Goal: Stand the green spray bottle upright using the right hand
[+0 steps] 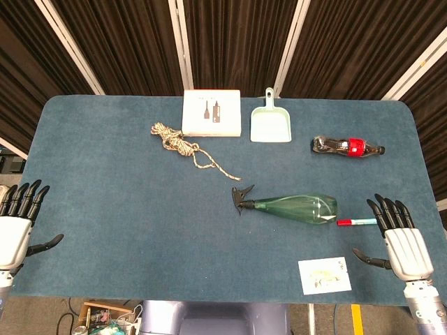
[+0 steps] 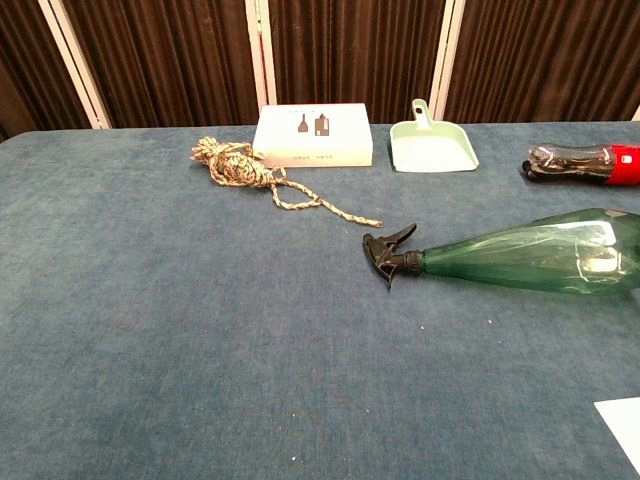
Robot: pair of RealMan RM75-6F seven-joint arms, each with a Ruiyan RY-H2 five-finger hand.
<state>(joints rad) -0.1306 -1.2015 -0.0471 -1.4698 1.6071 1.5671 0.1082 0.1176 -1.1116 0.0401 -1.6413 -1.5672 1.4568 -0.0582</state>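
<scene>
While the right hand (image 1: 401, 241) waits spread and apparently empty, the translucent green spray bottle (image 1: 297, 206) lies sideways, black nozzle (image 1: 243, 197) leftward.

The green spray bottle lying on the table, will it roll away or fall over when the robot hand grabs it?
The green spray bottle lies on its side and has a round, tapering body, so it may roll if nudged. It looks see-through and mostly empty, so probably light. Stood upright, its narrow black nozzle end would be on top, so it might tip easily.
</scene>
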